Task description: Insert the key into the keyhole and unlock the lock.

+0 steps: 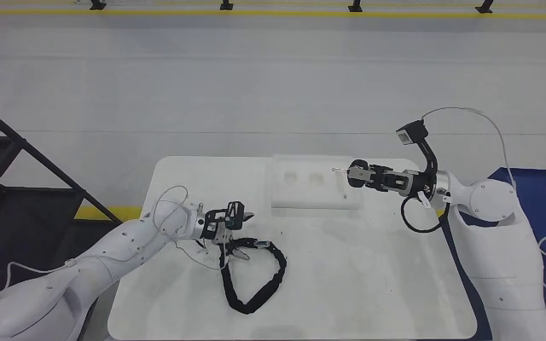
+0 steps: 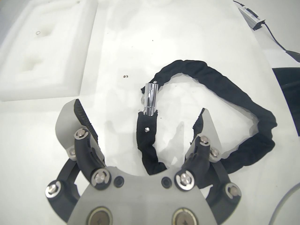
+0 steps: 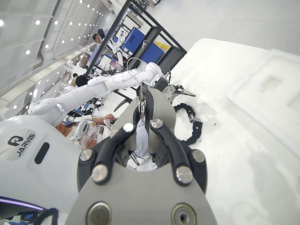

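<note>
Right now, your left gripper (image 2: pixel 143 118) has its fingers (image 2: pixel 80 115) spread wide apart. The black fabric-sleeved chain lock (image 2: pixel 234 99) lies on the white table (image 2: pixel 175 36), with one sleeved end and its short chrome cylinder (image 2: pixel 150 98) running up between those fingers and touching neither. The rest of the loop curves round outside one finger and back under the palm, where the gripper body cuts it off. Beyond the fingertips and off to one side sits a white foam block with rectangular recesses (image 2: pixel 46 47). A tiny dark speck (image 2: pixel 125 76) lies on the table between that block and the cylinder, and a small grey power adapter with a black cable (image 2: pixel 250 16) sits past the table's edge. Your right gripper (image 3: pixel 144 94) has its fingers pressed together on a small silver metal key on a ring (image 3: pixel 141 105); the ring is pinched between the pads and a thin blade pokes out past the fingertips. From above, those fingertips hang over the foam block's edge, well apart from the chain lock, and your own left gripper stands at the lock's upper left. Most of the key is hidden between the pads, so you cannot read its shape. You cannot make out the keyhole on the cylinder.
</note>
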